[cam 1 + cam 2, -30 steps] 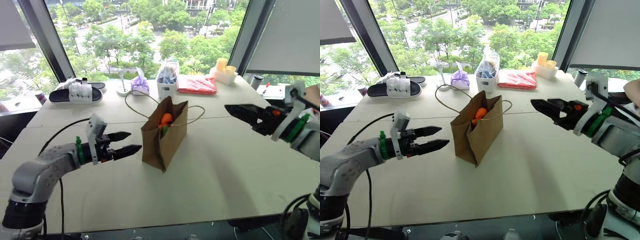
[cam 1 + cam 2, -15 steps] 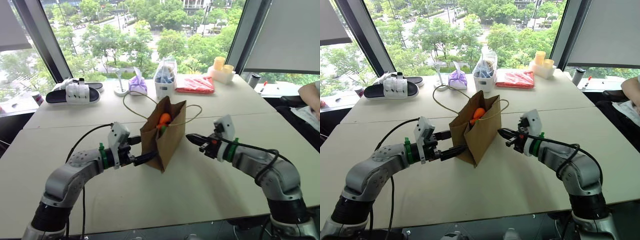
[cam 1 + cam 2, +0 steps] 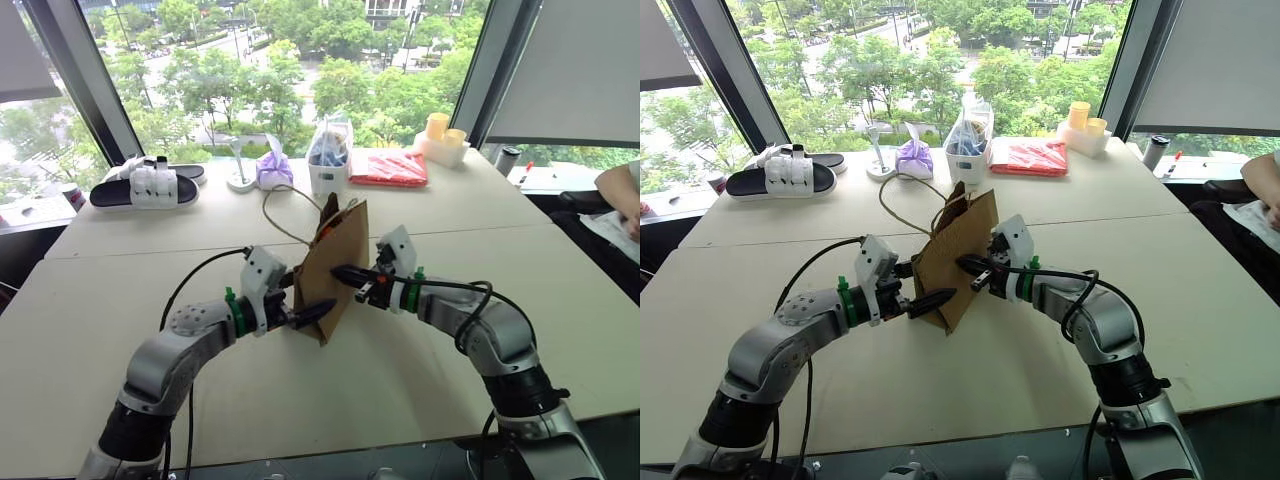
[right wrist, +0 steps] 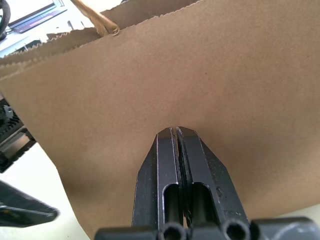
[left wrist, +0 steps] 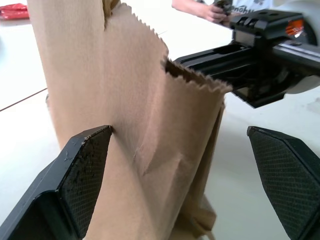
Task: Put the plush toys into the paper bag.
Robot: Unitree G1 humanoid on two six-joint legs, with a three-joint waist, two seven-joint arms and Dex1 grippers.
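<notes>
The brown paper bag (image 3: 335, 262) stands mid-table, pressed narrow, its cord handles (image 3: 285, 205) flopping toward the window. The plush toys are mostly hidden inside it. My left gripper (image 3: 300, 298) is open, one finger (image 5: 80, 175) against the bag's near wall (image 5: 125, 110) and the other finger (image 5: 287, 172) out past its edge. My right gripper (image 4: 176, 132) is shut with nothing in it. Its tips touch the bag's broad side (image 4: 210, 70) from the right, and it also shows as my right gripper (image 5: 225, 55) behind the bag's serrated top edge.
Along the window side lie a black-and-white sandal (image 3: 145, 185), a purple cloth bundle (image 3: 272, 170), a white tub with a plastic bag (image 3: 330, 160), a red flat packet (image 3: 392, 167) and yellow cups (image 3: 442, 130). A person's arm (image 3: 622, 190) shows at the right edge.
My right gripper shut and swung left and down onto the bag's side. My left gripper moved right to the bag's near edge. The bag got squeezed narrower, and the orange toy now barely shows.
</notes>
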